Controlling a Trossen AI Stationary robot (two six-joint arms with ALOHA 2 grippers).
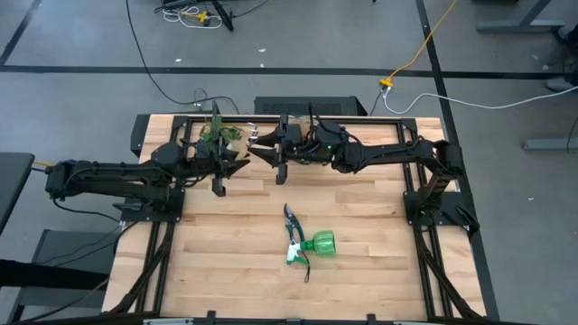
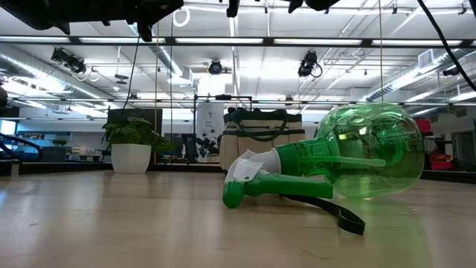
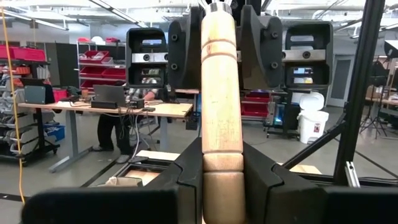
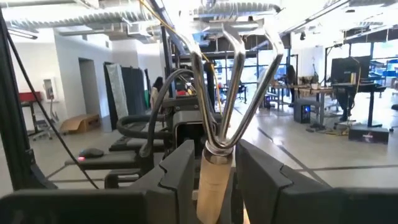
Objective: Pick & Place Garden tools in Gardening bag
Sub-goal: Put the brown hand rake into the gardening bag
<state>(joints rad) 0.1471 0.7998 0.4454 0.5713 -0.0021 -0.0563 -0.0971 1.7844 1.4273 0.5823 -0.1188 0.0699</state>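
A wooden-handled hand tool (image 3: pixel 221 93) with bent metal tines (image 4: pixel 239 68) stands upright in the air over the table's far middle, tines up. My left gripper (image 3: pixel 222 163) is shut on its handle and my right gripper (image 4: pixel 214 171) is part open around it, the right one (image 3: pixel 222 46) above the left; they meet tip to tip (image 1: pixel 248 158). A green spray bottle (image 1: pixel 312 246) with a white trigger lies on its side at the table's middle. Dark-handled shears (image 1: pixel 291 222) lie against it. The beige bag (image 2: pixel 260 143) stands on the table's far part. The gloves are not in view. My left gripper pinches the handle's lower part (image 3: pixel 221 146) between its two fingers. The fingers come level from the table's left and lie across the handle. The tool stands upright, lifted clear of the table. My right gripper has the handle's top end (image 4: pixel 214 163), just under the metal collar where the tines start, between its two part-open fingers. The fingers come level from the table's right and lie across the handle, above the left gripper's fingers.
A leafy potted plant (image 1: pixel 217 134) in a white pot (image 2: pixel 131 158) stands at the far edge, left of the bag. Black frame rails (image 1: pixel 424 253) run along the table's left and right sides. Bare wood (image 1: pixel 226 262) lies on the near half around the bottle.
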